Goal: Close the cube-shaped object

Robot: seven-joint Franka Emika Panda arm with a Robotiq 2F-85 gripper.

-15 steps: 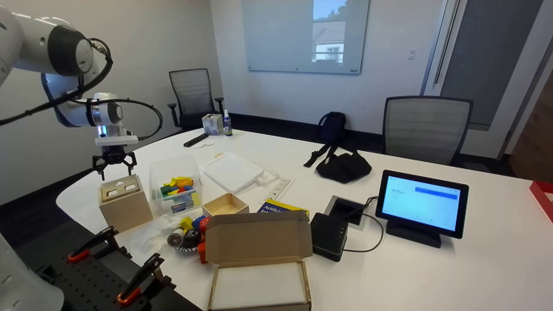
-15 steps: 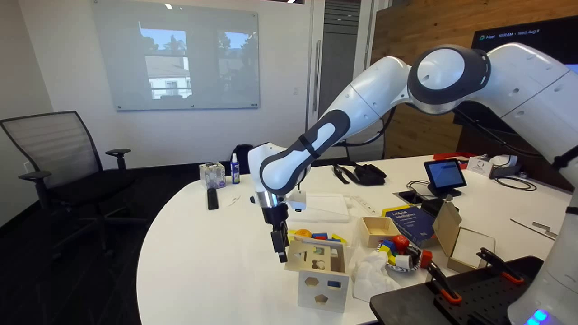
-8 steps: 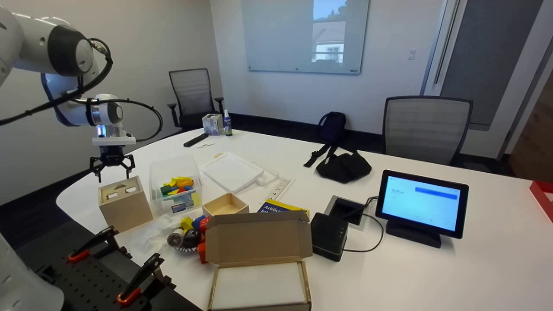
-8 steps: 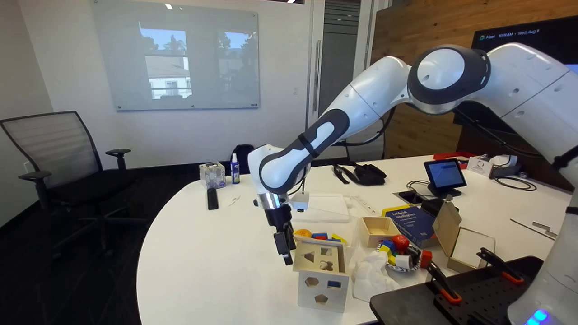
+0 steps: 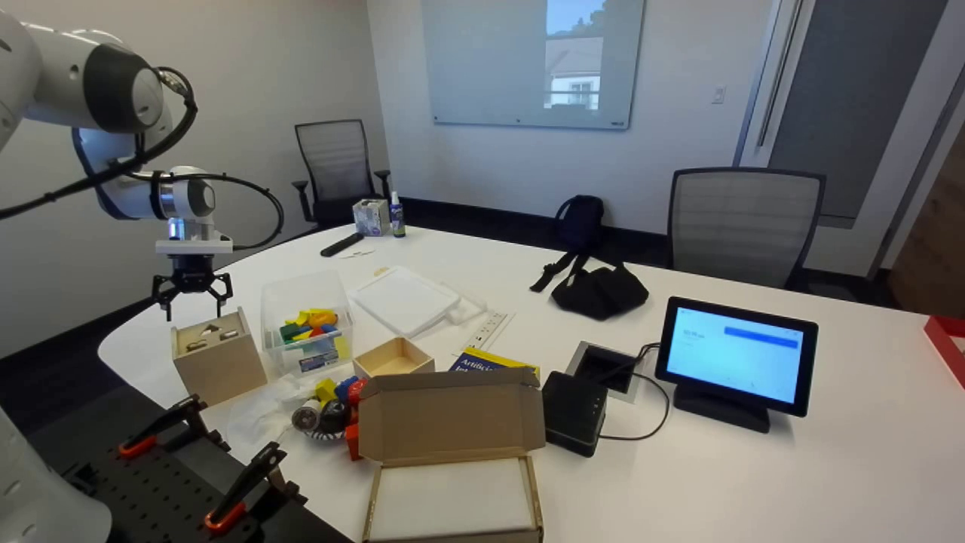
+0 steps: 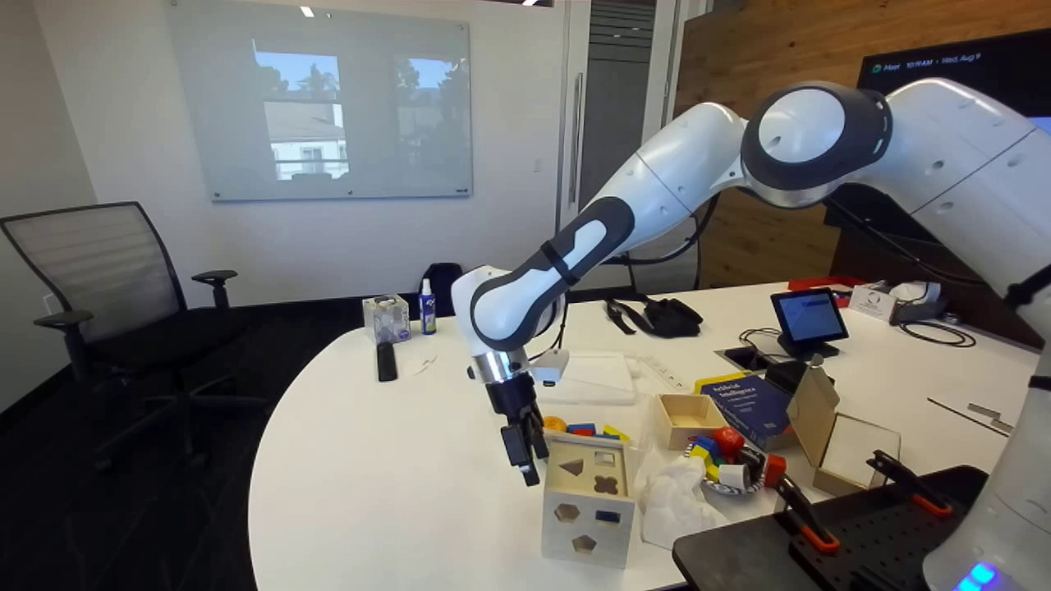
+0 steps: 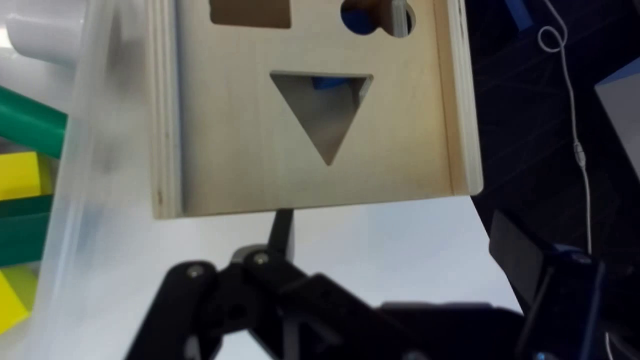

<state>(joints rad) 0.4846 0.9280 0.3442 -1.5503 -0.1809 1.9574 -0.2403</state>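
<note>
As the cube-shaped box [image 6: 588, 502] stands on the white table [image 6: 394, 476] just beside the clear bin [image 5: 286, 360], its lid [image 7: 315, 52] lies between 2 side walls [image 7: 162, 125], near edge about flush with their ends — closed or all but closed, by my reading; the far end falls outside the wrist view, so no certainty there. What this step wants, I'd judge, is a gentle, level nudge along the lid's own plane, away from the gripper [image 5: 194, 313]; too much force could skid the whole box across the table, and a shove off to 1 side could jam the lid askew. Now the catch — in the wrist view only 1 fingertip [image 7: 281, 230] lines up with the lid's edge, while the other finger [image 7: 517, 250] points past the side wall; centring the pair before any push would help. And the gripper itself? Its 2 fingers are spread wide, nothing held between them; that 1 fingertip sits right at the lid's edge, though whether it touches, I cannot tell.
</note>
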